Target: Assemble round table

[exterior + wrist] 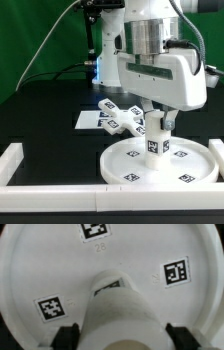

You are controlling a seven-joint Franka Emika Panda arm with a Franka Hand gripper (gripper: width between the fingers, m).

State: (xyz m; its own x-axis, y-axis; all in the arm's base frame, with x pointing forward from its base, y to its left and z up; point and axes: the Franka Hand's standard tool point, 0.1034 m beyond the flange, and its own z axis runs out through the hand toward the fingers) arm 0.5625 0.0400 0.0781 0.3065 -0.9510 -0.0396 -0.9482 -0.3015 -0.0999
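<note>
The wide round disc (118, 160) lies flat on the black table, tags on its face. The short thick cylinder (155, 135) stands upright at its centre. My gripper (152, 115) comes down from above and is shut on the cylinder's upper part. In the wrist view the cylinder (118, 308) runs between the two black pads (68, 336), which press on its sides, with the gripper (123, 337) over the disc (60, 269). The smaller flat-armed piece (122, 120) lies on the table just behind the disc, towards the exterior view's left.
The marker board (87, 118) lies behind the flat-armed piece. White border rails run along the exterior view's left (10, 158), front (60, 190) and right (216, 150). Cables and a stand sit at the back.
</note>
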